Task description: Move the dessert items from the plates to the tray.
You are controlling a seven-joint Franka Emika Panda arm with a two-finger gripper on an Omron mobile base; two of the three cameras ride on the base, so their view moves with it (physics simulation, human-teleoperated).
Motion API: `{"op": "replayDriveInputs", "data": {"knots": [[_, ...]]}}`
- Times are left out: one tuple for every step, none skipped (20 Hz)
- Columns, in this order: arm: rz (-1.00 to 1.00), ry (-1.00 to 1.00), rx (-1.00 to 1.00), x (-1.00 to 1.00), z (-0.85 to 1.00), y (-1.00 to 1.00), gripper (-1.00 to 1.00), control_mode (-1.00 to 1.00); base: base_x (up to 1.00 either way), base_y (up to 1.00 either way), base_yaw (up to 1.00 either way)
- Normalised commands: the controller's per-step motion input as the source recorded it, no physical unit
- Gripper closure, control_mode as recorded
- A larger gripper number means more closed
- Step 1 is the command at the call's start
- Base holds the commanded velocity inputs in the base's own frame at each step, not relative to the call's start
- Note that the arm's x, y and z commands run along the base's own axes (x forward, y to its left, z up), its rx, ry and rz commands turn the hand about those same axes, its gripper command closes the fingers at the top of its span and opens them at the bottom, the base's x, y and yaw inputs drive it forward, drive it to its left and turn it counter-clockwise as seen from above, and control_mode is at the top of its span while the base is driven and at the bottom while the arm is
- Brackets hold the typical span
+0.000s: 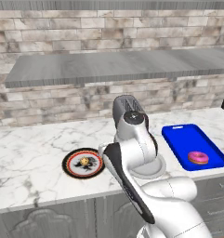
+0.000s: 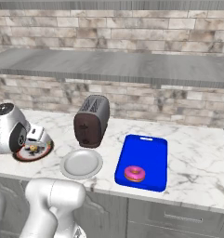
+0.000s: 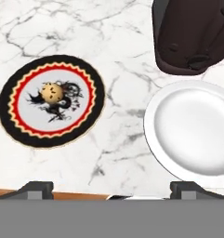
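On the white marble desk [image 2: 197, 162] a bright blue flat rectangular tray with a low raised rim [image 2: 153, 146] lies toward the right, and the pink-iced ring doughnut [image 2: 135, 174] rests inside it near its front edge, also seen in the left base view [image 1: 198, 157]. Left of the tray stands a dark brown toaster [image 2: 91, 121], and just in front of it sits a plain pale grey-white round plate [image 2: 81, 163], bare on top. Farther left lies the black-rimmed round plate with a red ring and dark-patterned white centre [image 3: 51, 100], carrying the small yellow-brown round pastry lump [image 3: 53, 91] a little off its middle. The two plates are near each other but apart, with marble between them. The robot's hand [image 3: 112, 191] hovers above the desk over the gap between the plates, its two dark fingertips [image 3: 33, 189] spread wide and holding nothing, touching neither plate nor pastry.
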Motion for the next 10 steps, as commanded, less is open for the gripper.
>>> {"op": "replayDriveInputs", "data": {"knots": [[0.0,0.01,0.0,0.16,0.06,0.73,-1.0,-1.0,0.0,0.0,0.0],[0.0,0.0,0.0,0.15,0.06,0.7,-1.0,-1.0,0.0,0.0,0.0],[0.0,0.0,-0.01,0.16,0.06,0.75,-1.0,-1.0,0.0,0.0,0.0],[0.0,0.0,0.0,0.19,0.04,0.72,-1.0,-1.0,0.0,0.0,0.0],[0.0,0.0,0.0,0.2,0.02,0.59,-1.0,-1.0,0.0,0.0,0.0],[0.0,0.0,0.0,0.19,0.06,0.5,-1.0,-1.0,0.0,0.0,0.0],[0.0,0.0,0.0,0.17,0.0,0.53,-1.0,-1.0,0.0,0.0,0.0],[0.0,0.0,0.0,0.14,0.0,0.44,-1.0,-1.0,0.0,0.0,0.0],[0.0,0.0,0.0,0.11,0.0,0.39,-1.0,-1.0,0.0,0.0,0.0],[0.0,0.0,0.0,0.11,0.0,0.39,-1.0,-1.0,0.0,0.0,0.0]]}}
